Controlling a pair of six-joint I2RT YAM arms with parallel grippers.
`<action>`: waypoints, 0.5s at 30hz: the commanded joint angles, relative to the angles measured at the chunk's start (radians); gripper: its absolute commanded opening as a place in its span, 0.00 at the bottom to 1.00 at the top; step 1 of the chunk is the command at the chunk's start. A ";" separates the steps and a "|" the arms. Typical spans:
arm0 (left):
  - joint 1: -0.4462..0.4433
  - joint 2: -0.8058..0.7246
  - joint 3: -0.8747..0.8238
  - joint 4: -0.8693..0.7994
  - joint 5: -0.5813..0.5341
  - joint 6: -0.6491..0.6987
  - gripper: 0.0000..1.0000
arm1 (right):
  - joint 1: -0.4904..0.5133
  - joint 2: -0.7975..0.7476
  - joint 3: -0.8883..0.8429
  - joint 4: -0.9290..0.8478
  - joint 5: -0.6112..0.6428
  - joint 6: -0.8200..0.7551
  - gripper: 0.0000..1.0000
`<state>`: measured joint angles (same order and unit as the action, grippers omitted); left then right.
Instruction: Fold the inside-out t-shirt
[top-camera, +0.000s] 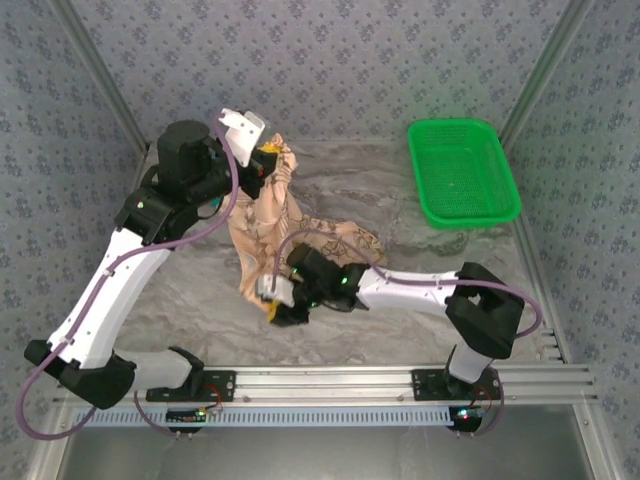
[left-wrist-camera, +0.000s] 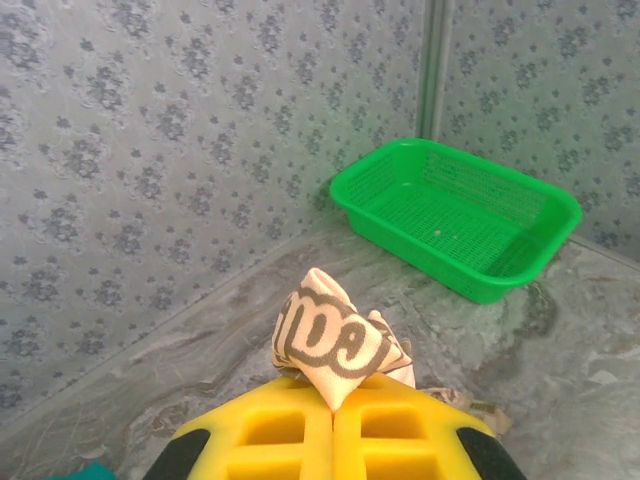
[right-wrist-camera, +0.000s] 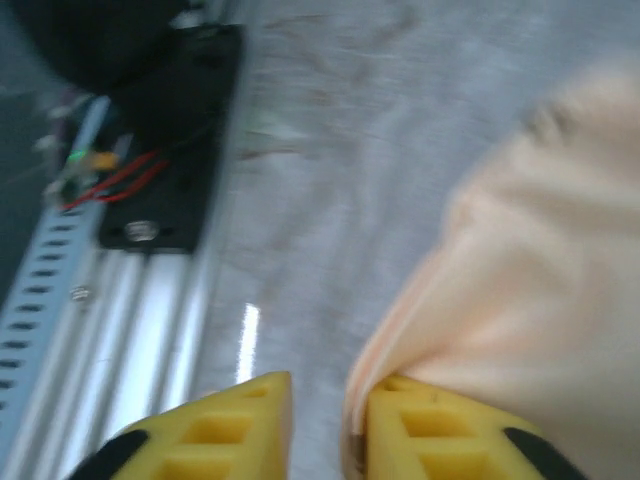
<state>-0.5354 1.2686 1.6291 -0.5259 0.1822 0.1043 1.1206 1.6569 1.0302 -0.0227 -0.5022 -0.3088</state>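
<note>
The inside-out t-shirt (top-camera: 262, 228) is peach-beige with dark brown prints and hangs bunched from the back left down to the table. My left gripper (top-camera: 268, 160) is raised near the back wall. It is shut on a printed corner of the shirt (left-wrist-camera: 335, 335), which sticks up between its yellow fingers (left-wrist-camera: 335, 400). My right gripper (top-camera: 272, 302) is low at the shirt's near hem. In the right wrist view its jaws (right-wrist-camera: 325, 400) stand apart. A pale edge of the shirt (right-wrist-camera: 520, 300) lies over the right finger (right-wrist-camera: 440, 430), and grey table shows in the gap.
A green mesh basket (top-camera: 470, 218) sits at the back right, also seen from the left wrist (left-wrist-camera: 420, 255). The aluminium rail (top-camera: 380, 380) with both arm bases runs along the near edge, close to my right gripper (right-wrist-camera: 130, 330). Patterned walls enclose the marble tabletop (top-camera: 200, 290).
</note>
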 joint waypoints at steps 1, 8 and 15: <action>0.035 0.014 0.083 0.074 -0.009 0.013 0.00 | 0.072 -0.013 0.031 0.040 -0.037 0.035 0.50; 0.056 0.055 0.187 0.054 0.036 0.029 0.00 | -0.012 -0.151 -0.017 0.015 0.048 0.037 0.68; 0.057 0.009 0.223 -0.021 0.236 0.087 0.00 | -0.369 -0.467 -0.150 0.054 0.379 0.010 0.79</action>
<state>-0.4831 1.3216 1.8145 -0.5350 0.3027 0.1501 0.8677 1.2510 0.9089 0.0044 -0.2829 -0.2977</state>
